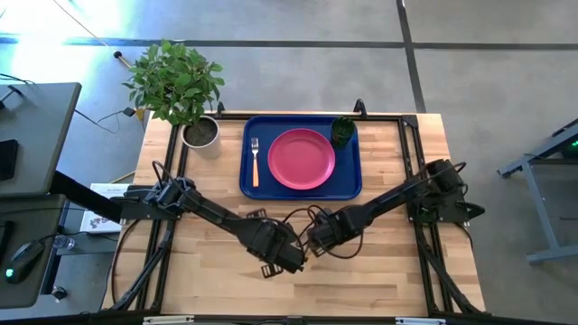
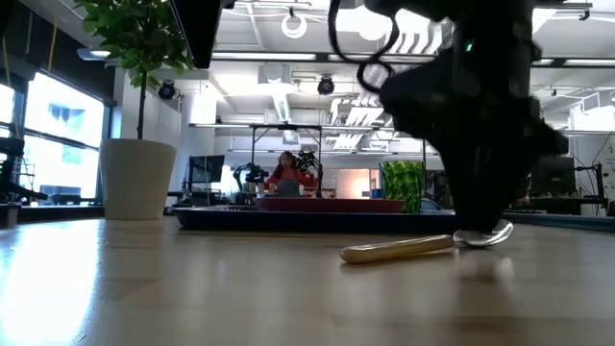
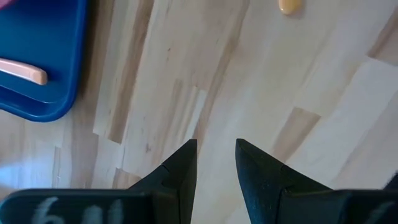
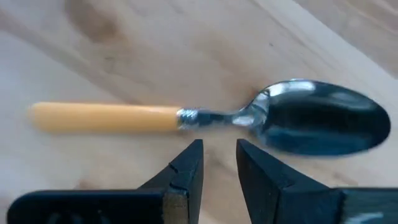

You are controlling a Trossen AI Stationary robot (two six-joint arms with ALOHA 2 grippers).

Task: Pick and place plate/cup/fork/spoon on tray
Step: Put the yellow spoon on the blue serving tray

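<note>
right end effector [image 4: 219, 158]: fingers slightly apart, empty, just above the spoon [image 4: 217, 118]
spoon: flat on the counter [image 4: 124, 50], beneath it
left end effector [image 3: 216, 158]: slightly apart, empty

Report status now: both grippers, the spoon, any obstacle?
Right gripper open above spoon, not gripping. Left gripper open, empty. Spoon lies on table, nothing blocking.

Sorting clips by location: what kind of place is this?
Probably a robotics lab or open workshop: exposed ceiling ducts and more equipment stands behind the wooden table, with a desk beside it.
</note>
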